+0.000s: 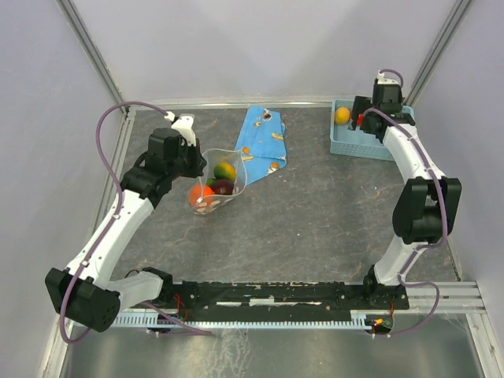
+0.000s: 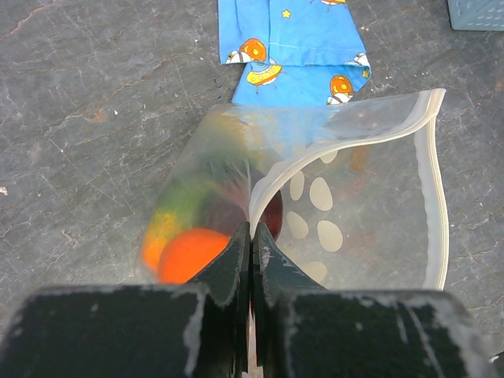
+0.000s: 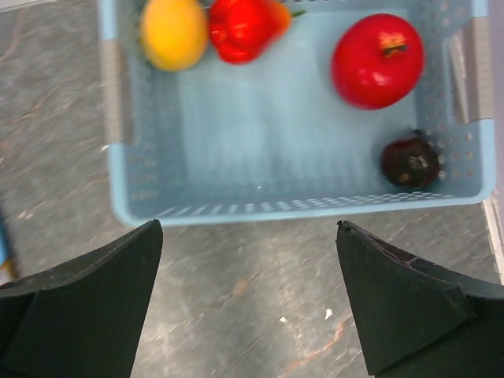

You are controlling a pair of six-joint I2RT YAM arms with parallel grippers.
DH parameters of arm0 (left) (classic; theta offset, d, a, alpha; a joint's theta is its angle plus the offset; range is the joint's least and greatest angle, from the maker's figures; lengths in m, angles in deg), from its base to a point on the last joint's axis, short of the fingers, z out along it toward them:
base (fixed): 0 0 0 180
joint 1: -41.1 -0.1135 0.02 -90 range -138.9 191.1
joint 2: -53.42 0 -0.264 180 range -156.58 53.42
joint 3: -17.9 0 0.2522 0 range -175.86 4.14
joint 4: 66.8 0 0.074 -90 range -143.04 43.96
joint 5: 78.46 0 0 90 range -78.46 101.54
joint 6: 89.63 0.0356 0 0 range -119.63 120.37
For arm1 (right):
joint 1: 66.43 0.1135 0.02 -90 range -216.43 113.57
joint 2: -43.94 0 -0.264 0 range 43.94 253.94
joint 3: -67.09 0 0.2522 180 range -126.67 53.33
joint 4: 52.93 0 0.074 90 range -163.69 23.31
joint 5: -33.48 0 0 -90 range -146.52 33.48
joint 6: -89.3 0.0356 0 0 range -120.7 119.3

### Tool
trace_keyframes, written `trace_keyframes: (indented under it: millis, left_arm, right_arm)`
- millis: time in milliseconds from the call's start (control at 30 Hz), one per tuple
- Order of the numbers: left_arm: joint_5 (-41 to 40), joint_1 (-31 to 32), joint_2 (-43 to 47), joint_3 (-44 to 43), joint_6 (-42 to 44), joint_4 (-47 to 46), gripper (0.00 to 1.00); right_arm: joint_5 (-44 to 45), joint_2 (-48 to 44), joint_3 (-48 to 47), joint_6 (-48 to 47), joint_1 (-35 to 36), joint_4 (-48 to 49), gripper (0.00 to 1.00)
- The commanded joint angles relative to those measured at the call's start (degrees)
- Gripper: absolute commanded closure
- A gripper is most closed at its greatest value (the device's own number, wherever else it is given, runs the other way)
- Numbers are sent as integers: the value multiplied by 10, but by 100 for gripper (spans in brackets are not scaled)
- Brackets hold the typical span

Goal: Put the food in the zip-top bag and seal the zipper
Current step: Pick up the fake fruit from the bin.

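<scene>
The clear zip-top bag point(image 1: 230, 183) with white dots lies left of centre, mouth held open. My left gripper point(image 2: 252, 230) is shut on the bag's mouth edge, pinching the whitish zipper point(image 2: 433, 197) strip. Inside the bag sit an orange fruit point(image 2: 189, 253), a green-yellow one point(image 2: 177, 206) and a dark purple one point(image 1: 224, 187). At the back right my right gripper point(image 3: 248, 228) hangs open and holds nothing, just short of the basket's near wall. More food lies in the basket: a yellow fruit point(image 3: 173, 31), a red pepper-like piece point(image 3: 244, 27), a red round fruit point(image 3: 376, 59) and a dark purple fruit point(image 3: 409, 161).
The light-blue mesh basket point(image 3: 276, 209) stands in the back right corner point(image 1: 346, 147). A flat blue wrapper point(image 1: 264, 142) with orange prints lies just behind the bag. Metal frame rails border the table on the left, the right and the back.
</scene>
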Motion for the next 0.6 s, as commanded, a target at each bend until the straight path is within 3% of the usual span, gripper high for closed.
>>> trace_keyframes:
  millis: [0,567]
  left_arm:
    - [-4,-3,12,2,26,-35,97]
    - [-5,-12,-8,4,30,-35,97]
  right_arm:
    - [25,40,-40,-15,-40,65,1]
    - [19,220,-160,-60,-130,145,1]
